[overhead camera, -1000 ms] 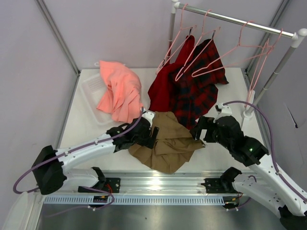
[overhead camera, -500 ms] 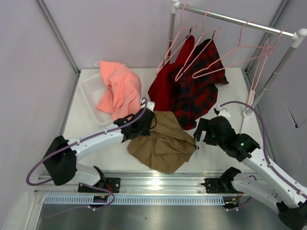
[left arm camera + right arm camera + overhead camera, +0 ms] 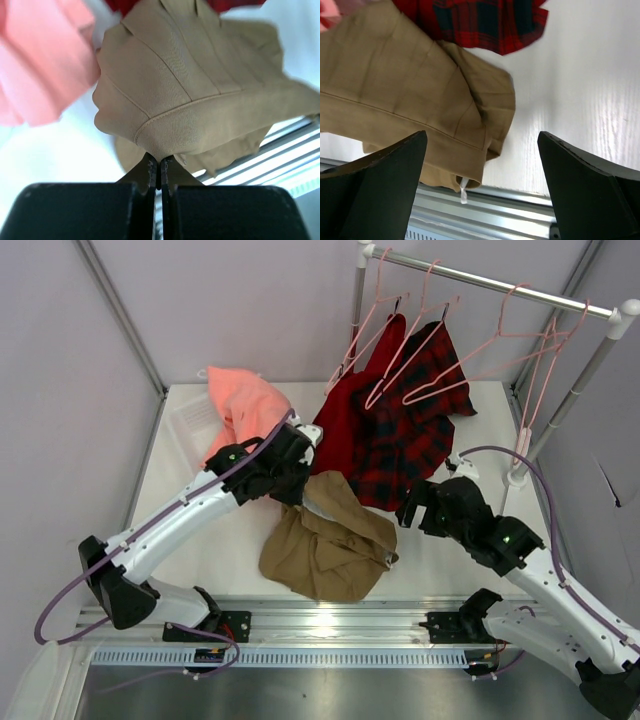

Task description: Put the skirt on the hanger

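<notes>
The khaki skirt (image 3: 330, 540) lies crumpled near the table's front edge, with its back corner lifted. My left gripper (image 3: 296, 483) is shut on that raised edge; in the left wrist view the cloth (image 3: 190, 90) hangs pinched between the closed fingers of the left gripper (image 3: 160, 167). My right gripper (image 3: 413, 510) hovers open just right of the skirt, holding nothing. Its wrist view shows the skirt (image 3: 405, 90) spread below the wide jaws of the right gripper (image 3: 482, 137). An empty pink hanger (image 3: 478, 358) hangs on the rail (image 3: 500, 285).
A red garment (image 3: 345, 415) and a red-and-black plaid garment (image 3: 410, 435) hang from other pink hangers and drape onto the table. A salmon-pink garment (image 3: 245, 410) lies over a clear tray (image 3: 190, 430) at the back left. The rail's post (image 3: 570, 390) stands at the right.
My left gripper closed on the skirt's back edge and rose toward the back left, pulling the cloth up. The right gripper stayed open and shifted slightly.
</notes>
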Robot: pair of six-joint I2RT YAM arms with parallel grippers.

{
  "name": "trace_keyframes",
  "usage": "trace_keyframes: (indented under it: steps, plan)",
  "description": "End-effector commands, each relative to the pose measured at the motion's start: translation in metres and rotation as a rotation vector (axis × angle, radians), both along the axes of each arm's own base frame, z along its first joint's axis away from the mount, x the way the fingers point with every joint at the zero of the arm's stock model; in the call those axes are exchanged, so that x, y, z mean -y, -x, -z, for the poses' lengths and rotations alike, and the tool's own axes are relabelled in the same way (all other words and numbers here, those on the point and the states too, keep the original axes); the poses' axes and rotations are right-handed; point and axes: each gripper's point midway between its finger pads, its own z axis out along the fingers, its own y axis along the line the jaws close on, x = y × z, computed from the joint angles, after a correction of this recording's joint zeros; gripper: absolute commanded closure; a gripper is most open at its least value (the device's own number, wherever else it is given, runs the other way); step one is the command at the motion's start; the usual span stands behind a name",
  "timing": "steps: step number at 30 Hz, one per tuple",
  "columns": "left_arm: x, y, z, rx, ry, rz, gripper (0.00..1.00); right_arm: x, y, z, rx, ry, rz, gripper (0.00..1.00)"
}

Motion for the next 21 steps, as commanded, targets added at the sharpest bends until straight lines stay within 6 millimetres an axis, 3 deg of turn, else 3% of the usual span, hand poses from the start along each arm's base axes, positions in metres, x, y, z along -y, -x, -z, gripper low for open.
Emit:
trace_keyframes:
  steps: [1,4,8,11,15,17,20,21]
  plan:
    - [-0.036,0.025,0.007,-0.095,-0.150,-0.005,1.00,-0.017,-0.006,-0.024,0.068,-0.066,-0.067,0.01]
    - [-0.053,0.026,0.035,-0.116,-0.216,-0.051,1.00,-0.029,-0.002,-0.016,0.059,-0.081,-0.137,0.01]
    - [-0.045,0.023,0.079,-0.160,-0.173,-0.041,1.00,-0.047,0.004,-0.011,0.064,-0.096,-0.251,0.00]
    - [-0.030,0.007,0.090,-0.155,-0.104,-0.039,0.99,-0.052,0.008,-0.004,0.054,-0.072,-0.283,0.01]
    - [-0.023,-0.023,0.081,-0.134,-0.001,-0.056,0.99,-0.049,0.010,0.013,0.013,-0.042,-0.249,0.01]
    - [-0.009,-0.026,0.074,-0.154,0.103,0.008,1.00,-0.048,0.008,0.016,0.006,-0.036,-0.231,0.01]
    - [-0.005,-0.025,0.067,-0.182,0.166,0.090,1.00,-0.052,0.001,0.000,0.052,-0.043,-0.233,0.01]
    - [-0.004,-0.024,0.065,-0.184,0.173,0.116,1.00,-0.055,-0.003,-0.014,0.083,-0.058,-0.238,0.01]
